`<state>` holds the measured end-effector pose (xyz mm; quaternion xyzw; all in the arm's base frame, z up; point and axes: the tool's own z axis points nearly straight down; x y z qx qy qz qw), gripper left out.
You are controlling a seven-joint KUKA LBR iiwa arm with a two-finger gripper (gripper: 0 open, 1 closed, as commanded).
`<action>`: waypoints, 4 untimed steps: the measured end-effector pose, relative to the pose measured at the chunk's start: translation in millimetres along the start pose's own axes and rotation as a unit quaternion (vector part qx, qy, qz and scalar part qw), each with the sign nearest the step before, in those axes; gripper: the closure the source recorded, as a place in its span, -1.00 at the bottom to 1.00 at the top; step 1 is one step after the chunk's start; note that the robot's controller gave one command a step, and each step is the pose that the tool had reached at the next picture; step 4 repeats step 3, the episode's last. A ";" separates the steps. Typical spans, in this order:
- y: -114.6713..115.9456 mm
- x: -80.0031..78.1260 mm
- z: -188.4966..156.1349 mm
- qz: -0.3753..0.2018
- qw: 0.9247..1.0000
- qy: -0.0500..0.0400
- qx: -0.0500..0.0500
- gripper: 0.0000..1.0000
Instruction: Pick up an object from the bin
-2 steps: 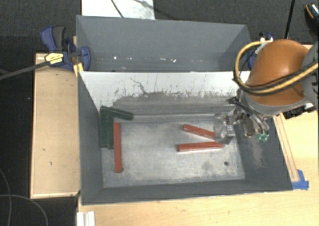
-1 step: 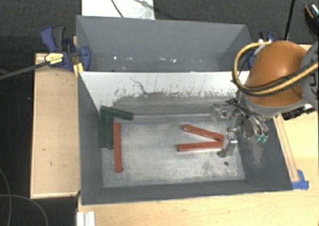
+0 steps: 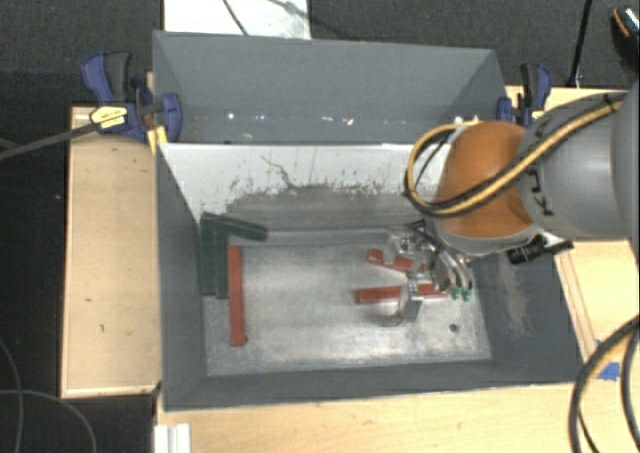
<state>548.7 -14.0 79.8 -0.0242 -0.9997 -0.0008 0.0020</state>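
The scratched grey bin (image 3: 330,359) holds 1 dark green angle piece (image 3: 213,261) and 1 long red stick (image 3: 237,299) along its left side, 1 small red piece (image 3: 383,258) and 1 short red bar (image 3: 376,295) lying left-to-right, touching the lowered gripper (image 3: 415,299), whose opening cannot be told.

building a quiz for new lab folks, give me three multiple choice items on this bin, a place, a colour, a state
1. In the bin, the gripper is: A at the left; B low at the right, by a small red block; C outside it.
2. The angled piece beside the long red stick is: A yellow; B white; C dark green.
3. The long red stick: A lies flat; B stands on end; C hangs from the arm.
B, red block right beside it; C, its colour shows; A, its whole length rests on the floor.
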 end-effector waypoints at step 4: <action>-24.2 7.4 -125.4 0.137 0.990 -0.006 0.000 1.00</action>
